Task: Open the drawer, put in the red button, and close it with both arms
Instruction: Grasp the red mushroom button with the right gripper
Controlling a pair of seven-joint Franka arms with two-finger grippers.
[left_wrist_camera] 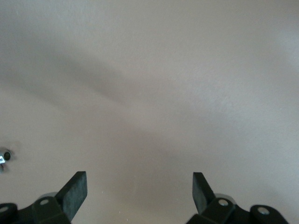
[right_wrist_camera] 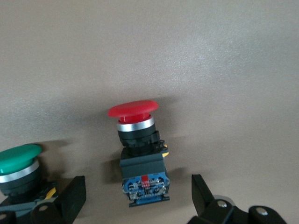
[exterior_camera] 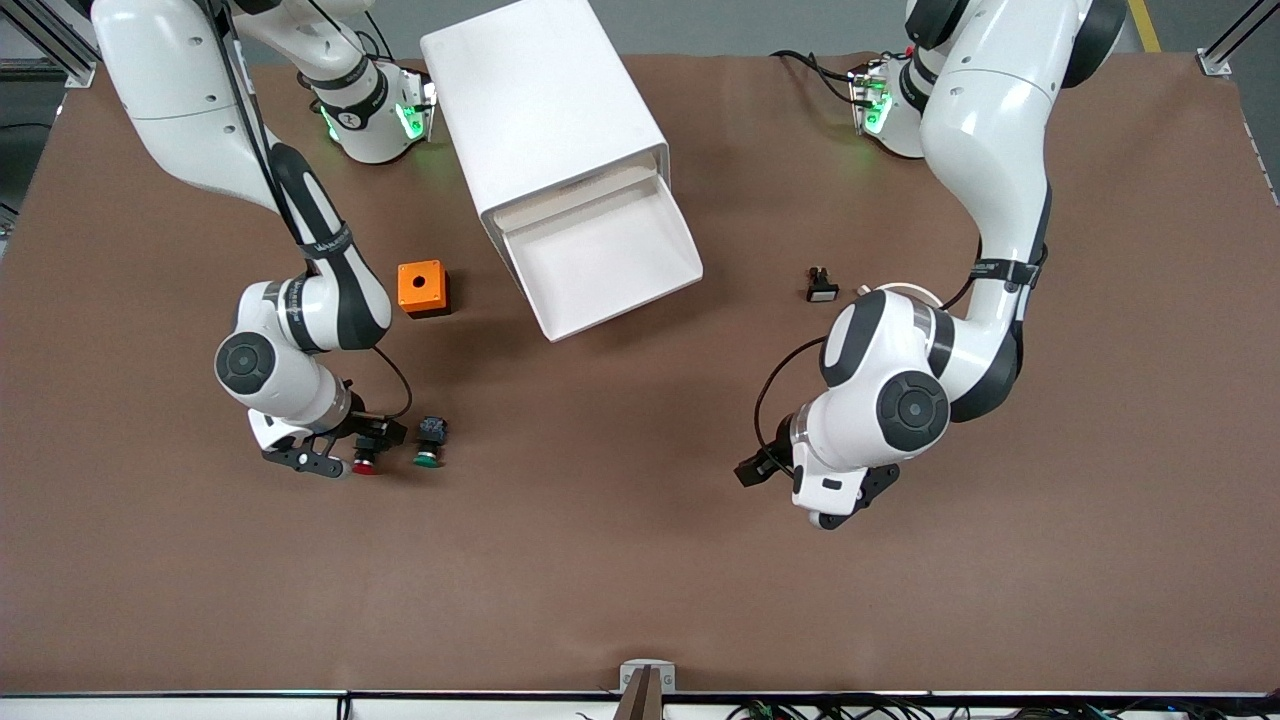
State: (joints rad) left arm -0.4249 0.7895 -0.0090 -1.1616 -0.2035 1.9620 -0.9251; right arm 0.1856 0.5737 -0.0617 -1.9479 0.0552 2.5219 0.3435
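The right end effector point(right_wrist_camera: 138, 196), jaws wide and holding nothing, is low over the tabletop point(exterior_camera: 640, 560) straddling the red button point(right_wrist_camera: 138, 154), which lies between its fingers, long axis running along them, while the empty, open left end effector point(left_wrist_camera: 139, 193) waits well apart.

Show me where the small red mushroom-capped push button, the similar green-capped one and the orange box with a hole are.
red mushroom-capped push button point(right_wrist_camera: 133, 110), right wrist view, on its red cap.
green-capped push button point(exterior_camera: 427, 459), front view, on its green cap.
orange box with a hole point(exterior_camera: 421, 288), front view, on its top face.
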